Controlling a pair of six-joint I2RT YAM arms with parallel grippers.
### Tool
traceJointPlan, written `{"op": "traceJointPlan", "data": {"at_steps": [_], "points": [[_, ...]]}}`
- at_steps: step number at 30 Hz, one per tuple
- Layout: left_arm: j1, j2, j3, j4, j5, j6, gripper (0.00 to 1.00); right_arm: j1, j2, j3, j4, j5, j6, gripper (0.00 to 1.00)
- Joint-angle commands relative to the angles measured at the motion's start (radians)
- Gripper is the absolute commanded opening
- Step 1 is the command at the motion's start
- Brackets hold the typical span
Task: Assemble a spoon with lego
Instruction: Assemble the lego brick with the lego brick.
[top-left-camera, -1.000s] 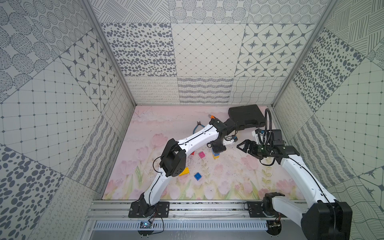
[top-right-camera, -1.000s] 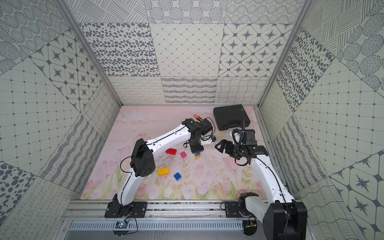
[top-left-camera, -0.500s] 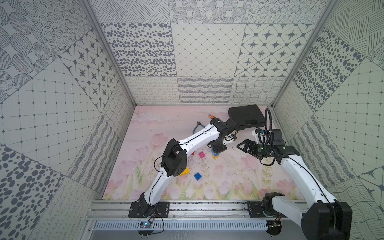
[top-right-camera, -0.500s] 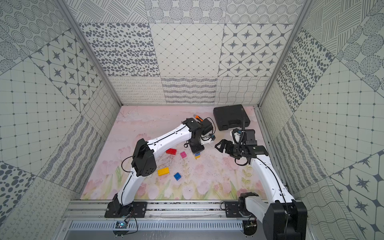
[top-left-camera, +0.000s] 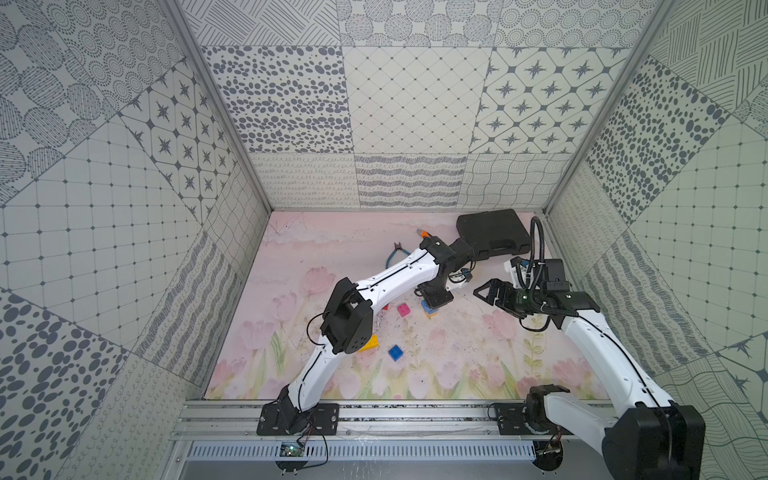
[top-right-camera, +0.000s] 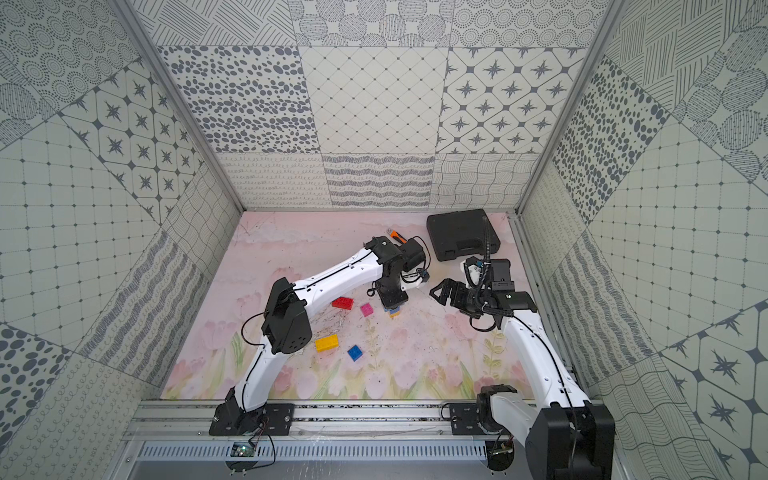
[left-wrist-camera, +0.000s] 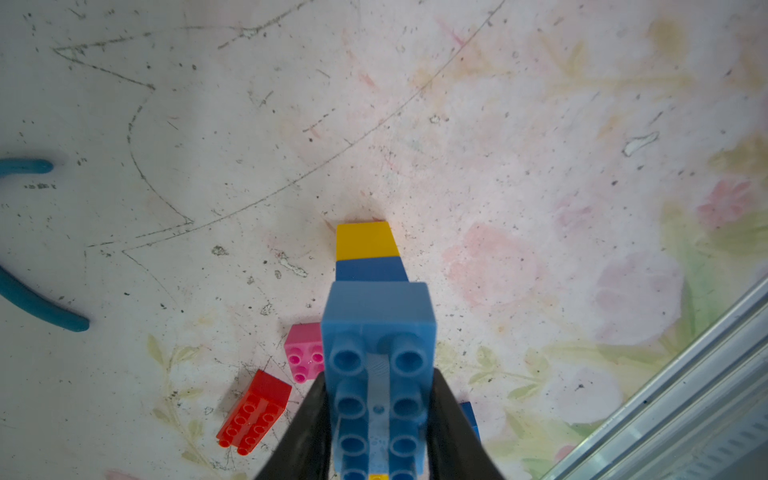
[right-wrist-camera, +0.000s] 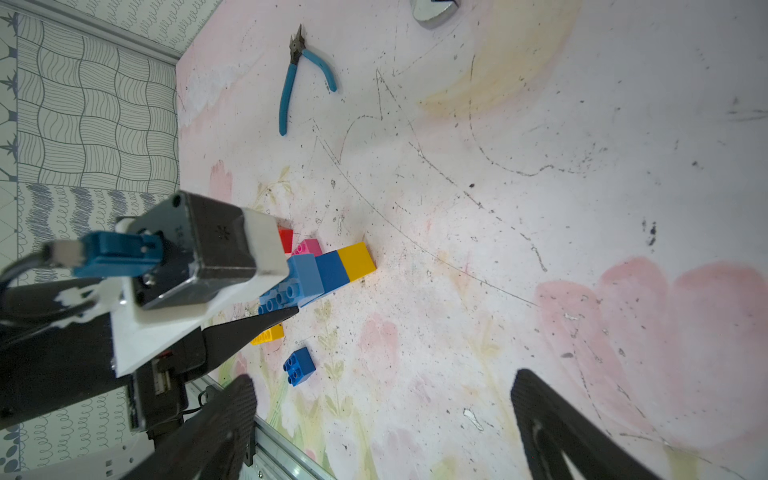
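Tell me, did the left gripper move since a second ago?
No. The left gripper is still just beside the pink brick, and as far from the black case as before, shut on the light blue brick.

The left arm (top-left-camera: 399, 276) is reaching toward one o'clock, wrist bending straight down, the left gripper (left-wrist-camera: 378, 376) pinching the light blue brick (left-wrist-camera: 378, 316). The right arm (top-left-camera: 598, 345) is leaning toward eleven o'clock, the right gripper (right-wrist-camera: 382, 386) pointing at nine o'clock, jaws gaping wide, empty
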Motion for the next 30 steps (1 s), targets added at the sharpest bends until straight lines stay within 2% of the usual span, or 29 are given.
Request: {"op": "traceJointPlan", "data": {"at_steps": [1, 5, 8, 30], "points": [[-0.010, -0.015, -0.011, -0.048, 0.002, -0.030, 0.18, -0.004, -0.019, -0.008, 0.022, 0.003, -0.011, 0.98], [-0.018, -0.022, -0.026, -0.008, -0.047, -0.043, 0.17, -0.004, -0.019, -0.010, 0.030, 0.000, -0.006, 0.98], [-0.018, -0.035, -0.067, 0.045, -0.036, -0.045, 0.17, -0.004, -0.022, -0.012, 0.027, 0.000, -0.009, 0.98], [-0.022, -0.045, -0.209, 0.094, -0.003, -0.061, 0.16, -0.004, -0.022, -0.018, 0.028, 0.003, -0.012, 0.98]]}}
